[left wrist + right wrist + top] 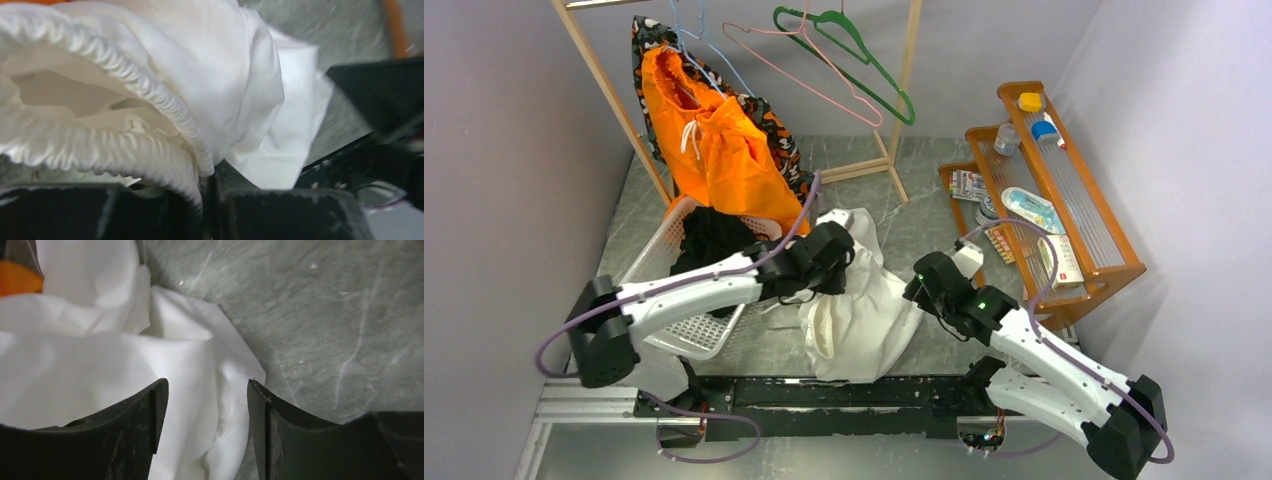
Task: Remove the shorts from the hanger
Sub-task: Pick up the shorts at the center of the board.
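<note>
Snagging the cloth in hand is the biggest hazard here. The rack (pixel 607 92) stands at 11 o'clock in the top view, and the white shorts are already off it, lying on the table under the grippers. If I send the left arm up there with the white garment (pixel 854 310) in tow, I judge it could drag across the table (pixel 924 215) or snag the basket (pixel 699 335) at 9 o'clock. A lesser worry is that a hard tug on the thin orange fabric might rock the rack. The left arm lies low, stretched from 8 o'clock toward centre, with the left gripper (pixel 209 185) pinched tight on the white garment's ribbed waistband. The right arm bends in from 4 o'clock. The right gripper (pixel 206 385) hovers over that garment's edge, jaws well apart and holding nothing.
</note>
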`<state>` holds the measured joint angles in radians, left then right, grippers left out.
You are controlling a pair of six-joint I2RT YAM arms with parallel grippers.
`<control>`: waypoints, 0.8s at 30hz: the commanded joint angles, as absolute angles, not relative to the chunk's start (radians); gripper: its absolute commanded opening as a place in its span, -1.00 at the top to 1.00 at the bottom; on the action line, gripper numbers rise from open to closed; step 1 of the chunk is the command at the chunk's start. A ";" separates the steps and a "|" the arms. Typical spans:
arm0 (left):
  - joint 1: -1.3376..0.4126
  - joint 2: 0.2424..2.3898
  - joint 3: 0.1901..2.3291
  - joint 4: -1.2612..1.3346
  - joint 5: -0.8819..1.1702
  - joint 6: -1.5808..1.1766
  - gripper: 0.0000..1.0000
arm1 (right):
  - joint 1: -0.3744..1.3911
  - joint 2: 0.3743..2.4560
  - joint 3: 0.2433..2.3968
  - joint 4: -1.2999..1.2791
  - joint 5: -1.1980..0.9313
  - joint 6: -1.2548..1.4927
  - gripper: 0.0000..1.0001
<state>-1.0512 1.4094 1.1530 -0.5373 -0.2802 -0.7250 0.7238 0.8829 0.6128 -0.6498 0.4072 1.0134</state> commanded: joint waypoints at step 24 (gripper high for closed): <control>-1.205 1.929 1.265 -0.348 0.105 -0.608 -0.87 | 0.720 0.722 0.594 -0.839 0.669 1.222 -0.29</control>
